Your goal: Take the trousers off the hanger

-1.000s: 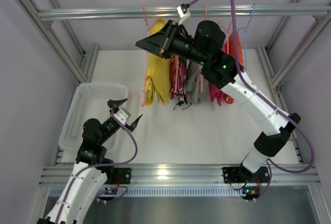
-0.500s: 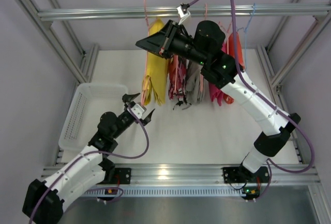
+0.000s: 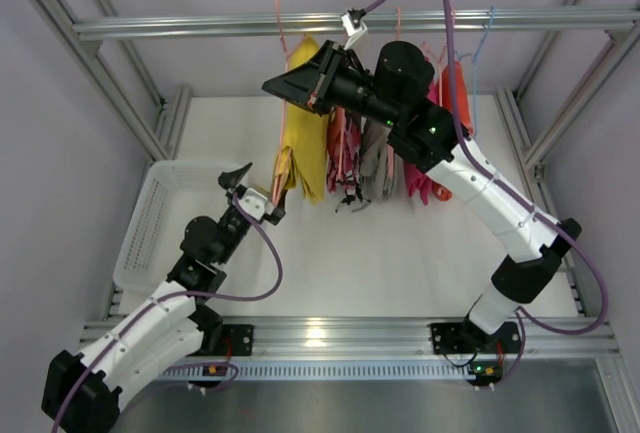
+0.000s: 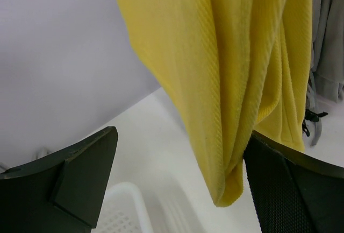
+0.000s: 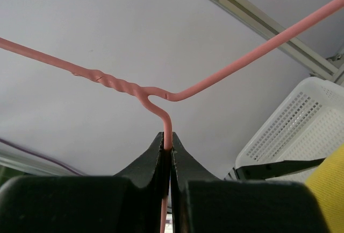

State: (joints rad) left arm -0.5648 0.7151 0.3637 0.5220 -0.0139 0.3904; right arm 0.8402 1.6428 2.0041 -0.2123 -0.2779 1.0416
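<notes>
Two pincers at work: right gripper (image 5: 167,149) clamps the thin pink wire hanger (image 5: 236,69) at frame centre, while left gripper (image 4: 177,168), jaws wide, should straddle the low hem of the plain yellow ribbed cloth trousers (image 4: 226,55) hanging upper right before closing.

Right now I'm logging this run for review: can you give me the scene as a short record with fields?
left gripper: open, one finger on either side of the lower end of the yellow trousers
right gripper: shut on the pink hanger, just below the twist in its wire
yellow trousers: hanging, not yet gripped
also hanging: patterned trousers, grey trousers
basket: white, beside the left arm
</notes>
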